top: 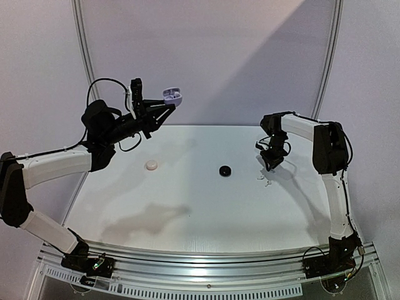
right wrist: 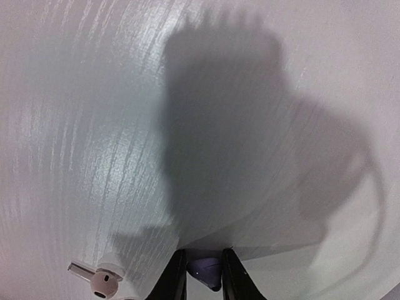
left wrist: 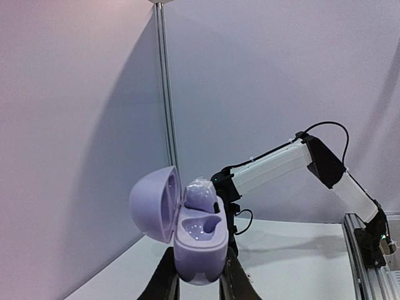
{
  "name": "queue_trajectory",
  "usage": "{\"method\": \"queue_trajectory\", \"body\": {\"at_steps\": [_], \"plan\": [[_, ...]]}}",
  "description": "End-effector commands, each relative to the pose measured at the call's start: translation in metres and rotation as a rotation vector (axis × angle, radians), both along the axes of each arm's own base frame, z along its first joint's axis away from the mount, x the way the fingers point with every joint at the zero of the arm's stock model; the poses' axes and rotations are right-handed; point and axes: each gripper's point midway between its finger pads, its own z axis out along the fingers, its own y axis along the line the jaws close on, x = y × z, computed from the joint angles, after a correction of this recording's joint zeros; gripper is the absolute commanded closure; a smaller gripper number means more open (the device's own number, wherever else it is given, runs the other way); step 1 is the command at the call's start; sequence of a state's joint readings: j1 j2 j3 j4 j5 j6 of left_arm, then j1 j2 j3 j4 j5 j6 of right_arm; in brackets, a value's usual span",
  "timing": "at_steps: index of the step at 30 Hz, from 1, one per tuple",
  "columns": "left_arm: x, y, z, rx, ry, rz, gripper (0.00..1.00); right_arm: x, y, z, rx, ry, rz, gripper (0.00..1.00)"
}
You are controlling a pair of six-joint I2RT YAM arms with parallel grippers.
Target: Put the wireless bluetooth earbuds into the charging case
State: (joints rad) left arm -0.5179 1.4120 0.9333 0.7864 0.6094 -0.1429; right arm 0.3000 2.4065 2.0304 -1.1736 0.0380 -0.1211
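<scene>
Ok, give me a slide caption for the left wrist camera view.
Left gripper holds the open lavender charging case: one lavender earbud seated, second slot empty, right arm beyond.

Glossy, smooth lavender plastic on the charging case (left wrist: 197,240), pinpoint highlights inside the wells. Same sheen on the lavender earbud (right wrist: 206,270). On the table (top: 187,206), white earbud (right wrist: 103,282): glossy plastic, metallic-looking stem tip. Table top: white, satin, finely ribbed grain, soft reflections. Mid-table, black round case (top: 225,170) and off-white round case (top: 152,165): finish too small to call. Along the table's near edge, bare silvery metal rail (top: 187,270). Behind the table, matt wall panels (top: 250,56).
</scene>
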Motion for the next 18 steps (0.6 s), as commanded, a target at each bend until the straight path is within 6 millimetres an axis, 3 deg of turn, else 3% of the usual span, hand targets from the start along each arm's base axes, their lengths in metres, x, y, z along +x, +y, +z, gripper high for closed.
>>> {"method": "queue_trajectory", "body": {"at_steps": [1,7,11,15,18], "plan": [[0.000,0.000,0.009,-0.001,-0.017,0.005,1.00,-0.017,-0.015,-0.015,-0.055,0.075,-0.003,0.82],[0.001,0.000,0.008,0.000,-0.022,0.009,1.00,-0.007,-0.011,0.011,-0.034,0.001,-0.019,0.85],[0.001,0.000,0.007,0.004,-0.028,0.014,1.00,0.007,-0.007,0.044,0.005,-0.099,-0.050,0.86],[0.002,0.001,0.006,0.007,-0.028,0.019,1.00,0.020,0.005,0.095,0.078,-0.233,-0.069,0.86],[0.004,0.001,0.005,0.011,-0.037,0.031,1.00,0.028,0.026,0.139,0.150,-0.346,-0.062,0.86]]}}
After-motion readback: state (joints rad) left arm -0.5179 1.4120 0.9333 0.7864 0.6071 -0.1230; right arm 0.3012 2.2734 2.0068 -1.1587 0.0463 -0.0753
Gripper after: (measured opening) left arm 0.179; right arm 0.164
